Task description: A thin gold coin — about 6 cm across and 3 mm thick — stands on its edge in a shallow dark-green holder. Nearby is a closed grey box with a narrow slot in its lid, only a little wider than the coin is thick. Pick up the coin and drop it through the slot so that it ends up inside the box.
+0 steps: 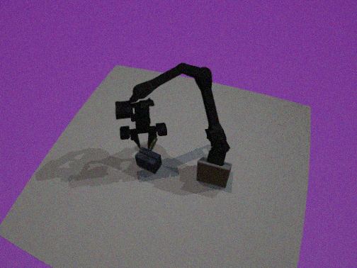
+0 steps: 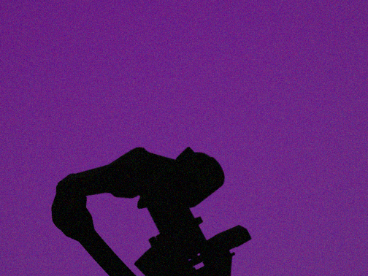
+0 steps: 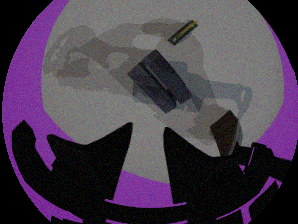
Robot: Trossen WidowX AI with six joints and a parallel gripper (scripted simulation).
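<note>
Your jaws hang partly closed with nothing between them, fingers pointing down just above the grey box. From the wrist view you see the two dark fingers splayed at the bottom of the picture, the gap between them showing only bare surface.

Look for the coin just behind the box on its far side, a thin gold sliver standing on edge; in the wrist view the coin sits up and right of the box, apart from it. You can make out the dark-green holder around it in the wrist view. The right finger tip looks very near the coin in the top view, but whether it touches is unclear.

To the right of the box, well apart, you have the arm's brown pedestal, with the arm arching up and over to the left. Heavy arm shadows spread across the surface left of the box. The exterior view gives you only the arm's silhouette against purple.
</note>
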